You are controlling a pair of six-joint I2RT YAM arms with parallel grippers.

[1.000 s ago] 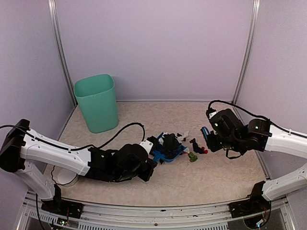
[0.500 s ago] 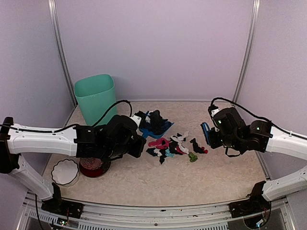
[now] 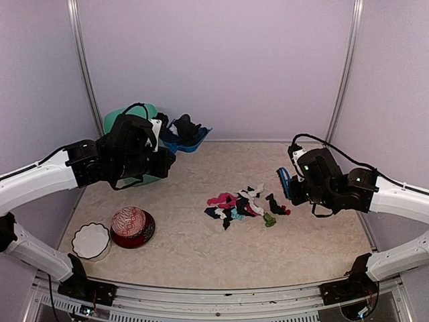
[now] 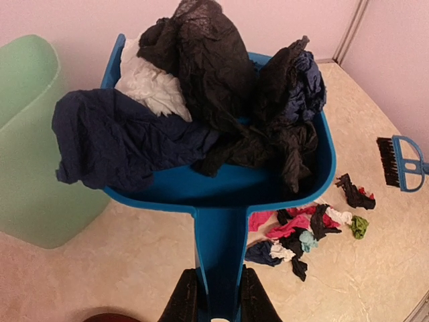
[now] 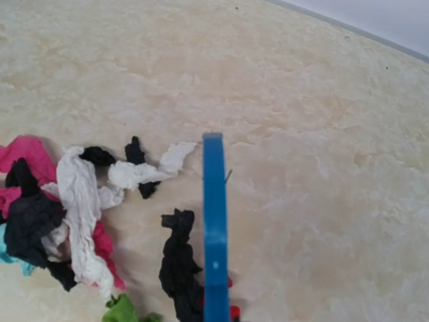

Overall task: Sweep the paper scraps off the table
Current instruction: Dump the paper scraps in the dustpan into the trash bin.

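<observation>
Many paper scraps [image 3: 241,204] mid-table; red bowl [image 3: 132,227] front-left; bin [image 4: 27,134] beside loaded dustpan [image 4: 221,194].

Probably a lab test cell: plain lilac panels [image 3: 214,67] (metal-framed) enclosing the table [image 3: 201,255].

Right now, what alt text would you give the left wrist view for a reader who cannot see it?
The left hand grips the handle of a blue dustpan heaped with black, navy and white paper scraps, held beside a green bin. Below, on the beige table, a loose pile of scraps lies near a blue brush.
</observation>
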